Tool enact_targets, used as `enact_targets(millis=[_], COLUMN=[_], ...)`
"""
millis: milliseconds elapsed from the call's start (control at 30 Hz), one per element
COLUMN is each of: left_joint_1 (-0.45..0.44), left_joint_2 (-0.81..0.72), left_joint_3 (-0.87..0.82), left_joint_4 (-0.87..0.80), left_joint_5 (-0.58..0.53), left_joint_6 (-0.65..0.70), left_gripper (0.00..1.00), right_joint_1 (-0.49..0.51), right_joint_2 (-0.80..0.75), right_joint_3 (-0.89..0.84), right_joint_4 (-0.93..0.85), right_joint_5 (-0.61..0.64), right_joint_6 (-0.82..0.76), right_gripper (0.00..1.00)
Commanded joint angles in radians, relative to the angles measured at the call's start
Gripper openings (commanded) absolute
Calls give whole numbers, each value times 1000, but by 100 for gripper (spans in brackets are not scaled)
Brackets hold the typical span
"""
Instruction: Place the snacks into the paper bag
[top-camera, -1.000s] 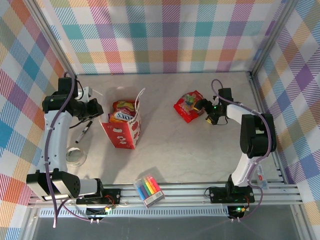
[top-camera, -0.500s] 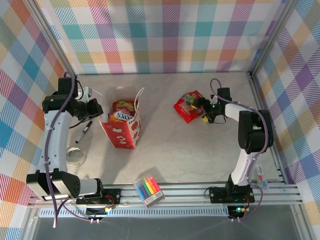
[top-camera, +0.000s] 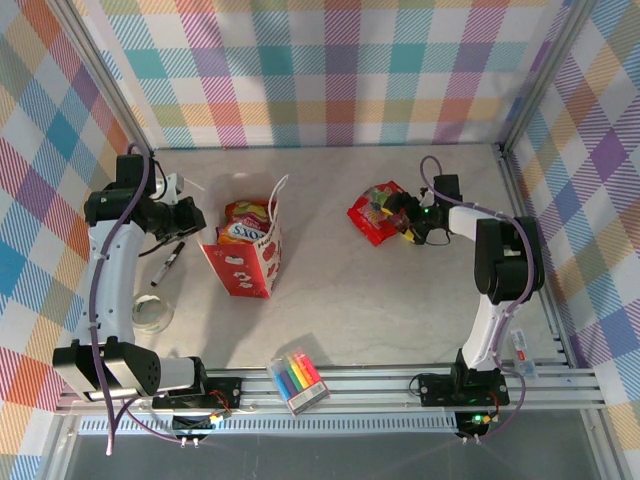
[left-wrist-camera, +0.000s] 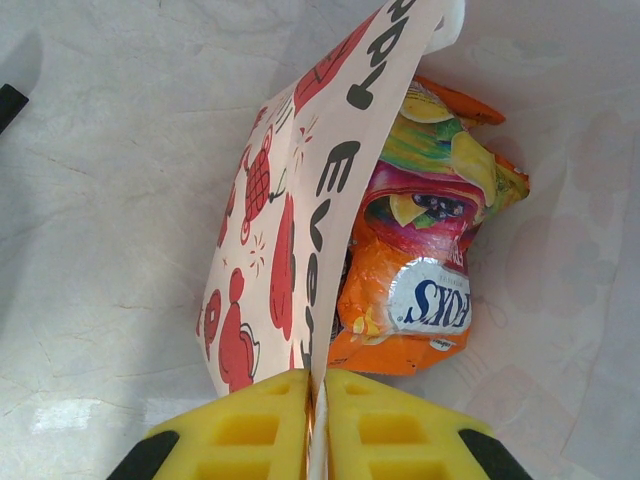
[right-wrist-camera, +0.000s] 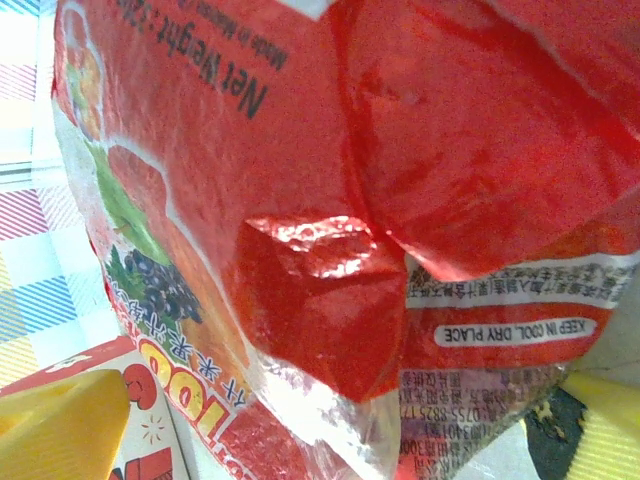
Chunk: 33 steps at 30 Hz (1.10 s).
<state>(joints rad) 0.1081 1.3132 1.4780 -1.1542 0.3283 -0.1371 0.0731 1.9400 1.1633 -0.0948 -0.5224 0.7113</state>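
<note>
Surroundings: pale marbled tabletop (top-camera: 400, 300), walled on three sides by pastel plaid panels (top-camera: 330, 70).
Paper bag (top-camera: 243, 262): stood upright left of the table's centre, mouth open, white above and red with white pictures below. In the left wrist view its side carried red drawings and black lettering, of which "Eve" could be read.
Left gripper (left-wrist-camera: 316, 400): yellow pads pressed together on the bag's top edge, pinching the paper.
Inside the bag: an orange packet (left-wrist-camera: 410, 310) with "FOX'S" on a white oval and a purple part (left-wrist-camera: 420, 205) with fruit pictures.
Red packet (top-camera: 375, 212): lay on the table right of the bag, well apart from it. Its print read "Net Weight", "KEEP IN COOL, DRY PLACE" and "100", beside small Chinese text.
Right gripper (top-camera: 408, 217): at the red packet's right edge, fingers spread wide with the packet between them.
Pack of markers (top-camera: 298, 378): at the near edge, no writing legible.
Black pen (top-camera: 168, 265): left of the bag.
</note>
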Motion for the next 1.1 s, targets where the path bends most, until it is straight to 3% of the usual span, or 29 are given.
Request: enact_targets(millis=[0,133,300,467,567,767,1067], left_joint_1=[13,13,13,13,13,13,13], left_joint_2=[-1,1,-9,-9,-9,-9,-5], left_joint_3=[30,28,12,10,8,4,2], left_joint_4=[-42,-39,-37,-50,-44,-41,-21], left_joint_5=[-2,-1,-3,-34,-25,-25,-5], left_joint_6=[16,11,8,16,16,16,4], left_gripper=[13,13,13,13,13,13,13], right_joint_1=[24,57,108,113,113,114,116], right_joint_2=[22,34,80,101,113,120,88], right_joint_3=[20,42,136,142,158,191,228], right_joint_4=[18,13,-144,-133,-155,-239,-352], right_joint_5=[15,56,204,214,227,296,346], right_joint_6=[3,-17,-74,-35,-26,-57,-141], right_gripper=[99,99,98,91,82,45,14])
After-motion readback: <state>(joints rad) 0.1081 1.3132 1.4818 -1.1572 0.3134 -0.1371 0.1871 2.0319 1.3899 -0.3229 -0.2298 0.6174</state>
